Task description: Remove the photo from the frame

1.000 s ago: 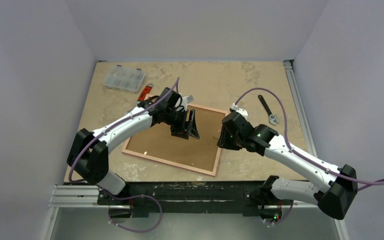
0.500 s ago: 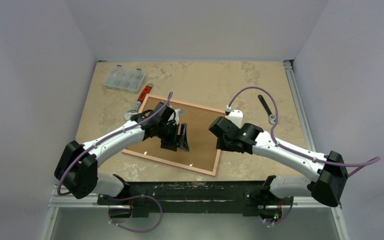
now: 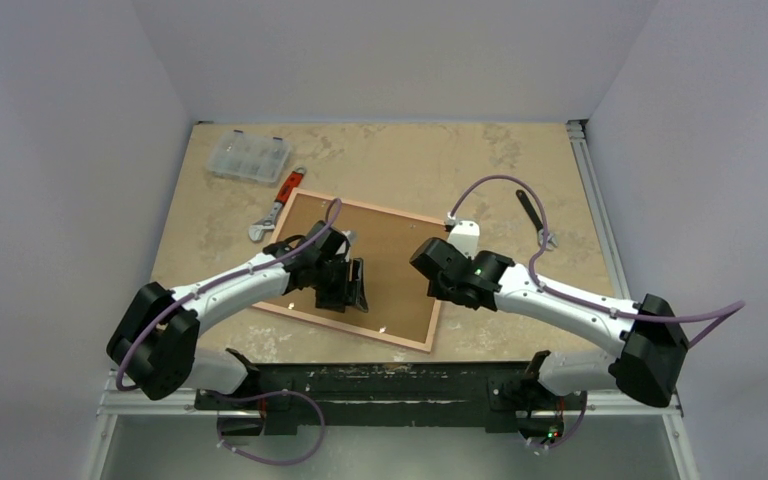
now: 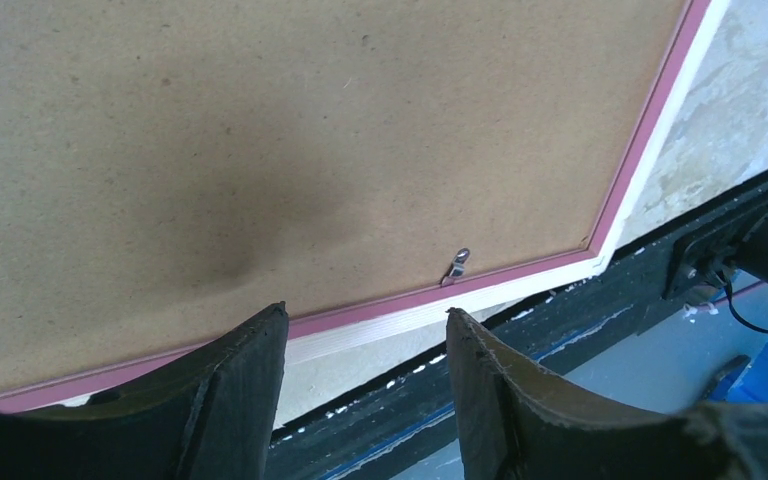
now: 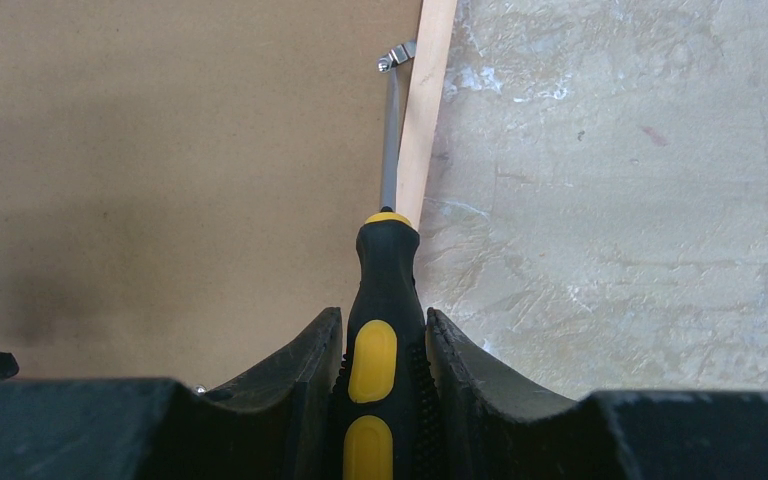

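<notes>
The frame (image 3: 397,262) lies face down on the table (image 3: 410,160), brown fibreboard up, close to the arm bases. The left gripper (image 4: 365,325) hangs above its near rim, jaws apart and empty. The right gripper (image 5: 384,330) clamps a black-and-yellow screwdriver (image 5: 384,270), whose tip reaches a small metal clip (image 5: 397,57) at the frame's right rim.

no readable text, labels, brands or numbers anywhere

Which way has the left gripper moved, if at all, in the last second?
Yes. The left gripper slid from the frame middle toward its near edge, slightly leftward.
</notes>
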Controlling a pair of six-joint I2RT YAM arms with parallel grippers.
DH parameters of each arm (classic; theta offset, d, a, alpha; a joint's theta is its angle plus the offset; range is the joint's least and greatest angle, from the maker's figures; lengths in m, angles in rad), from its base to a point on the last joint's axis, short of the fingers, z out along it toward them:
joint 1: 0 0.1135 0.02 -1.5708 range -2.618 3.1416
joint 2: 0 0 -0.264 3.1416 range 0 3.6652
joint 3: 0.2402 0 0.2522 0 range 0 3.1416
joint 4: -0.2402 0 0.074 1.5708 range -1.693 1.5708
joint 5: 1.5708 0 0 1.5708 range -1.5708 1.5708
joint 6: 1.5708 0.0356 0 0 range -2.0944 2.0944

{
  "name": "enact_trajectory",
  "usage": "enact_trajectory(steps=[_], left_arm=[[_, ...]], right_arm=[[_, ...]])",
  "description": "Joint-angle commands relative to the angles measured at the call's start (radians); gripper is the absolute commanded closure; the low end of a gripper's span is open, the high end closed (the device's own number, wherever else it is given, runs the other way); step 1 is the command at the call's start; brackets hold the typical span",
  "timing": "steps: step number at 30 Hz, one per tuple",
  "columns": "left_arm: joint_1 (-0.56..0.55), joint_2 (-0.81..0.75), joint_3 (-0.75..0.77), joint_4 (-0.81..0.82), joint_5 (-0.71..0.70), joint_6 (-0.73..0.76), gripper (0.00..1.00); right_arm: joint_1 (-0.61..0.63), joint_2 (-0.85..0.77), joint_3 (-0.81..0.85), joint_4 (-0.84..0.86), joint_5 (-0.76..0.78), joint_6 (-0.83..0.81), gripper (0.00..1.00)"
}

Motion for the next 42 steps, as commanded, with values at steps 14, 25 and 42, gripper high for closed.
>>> enact_trajectory(steps=[14, 25, 42], left_arm=[[-0.002, -0.019, -0.017, 0.036, -0.026, -0.022, 0.44], [-0.003, -0.085, -0.008, 0.02, -0.039, -0.013, 0.4], [0.099, -0.274, -0.108, -0.156, -0.088, -0.351, 0.24]], right_arm=[[0.015, -0.061, -0.131, 0.283, 0.016, -0.166, 1.0], [0.014, -0.252, -0.187, 0.328, 0.011, -0.239, 1.0], [0.015, -0.495, -0.291, 0.306, -0.03, -0.259, 1.0]])
